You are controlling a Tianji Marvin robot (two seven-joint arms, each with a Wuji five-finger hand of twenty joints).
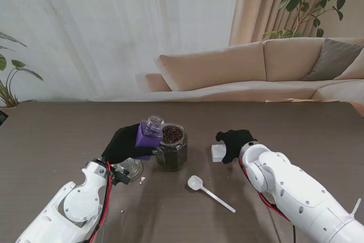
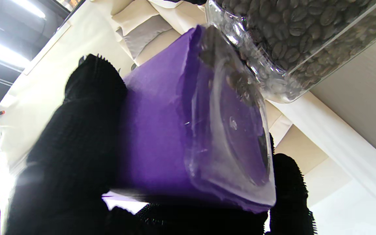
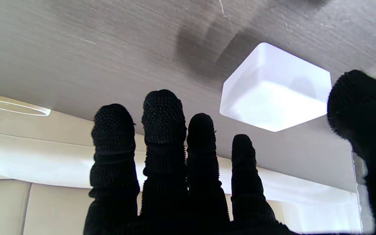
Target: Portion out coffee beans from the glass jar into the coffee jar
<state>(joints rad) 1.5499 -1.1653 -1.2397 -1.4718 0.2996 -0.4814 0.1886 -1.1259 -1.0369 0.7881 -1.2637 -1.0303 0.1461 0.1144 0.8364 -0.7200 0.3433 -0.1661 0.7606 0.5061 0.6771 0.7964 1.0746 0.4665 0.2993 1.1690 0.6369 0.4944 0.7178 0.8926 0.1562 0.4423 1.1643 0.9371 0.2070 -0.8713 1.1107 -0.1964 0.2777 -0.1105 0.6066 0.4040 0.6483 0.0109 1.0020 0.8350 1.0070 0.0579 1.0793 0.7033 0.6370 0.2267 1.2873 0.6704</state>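
Observation:
A clear glass jar (image 1: 172,147) full of coffee beans stands open near the table's middle; its bean-filled wall (image 2: 292,39) fills a corner of the left wrist view. My left hand (image 1: 126,144) is shut on a smaller jar with a purple label (image 1: 147,135), held tilted and right beside the bean jar, its mouth open. The left wrist view shows that purple jar (image 2: 162,130) from its clear base, gloved fingers (image 2: 77,147) wrapped around it. My right hand (image 1: 234,141) hovers open to the right, fingers (image 3: 163,130) spread and holding nothing.
A white square cap (image 1: 218,152) lies on the table just beside my right hand, and is also in the right wrist view (image 3: 273,91). A white spoon (image 1: 208,191) lies nearer to me. A clear glass lid (image 1: 132,168) rests by my left wrist. A sofa stands beyond the far edge.

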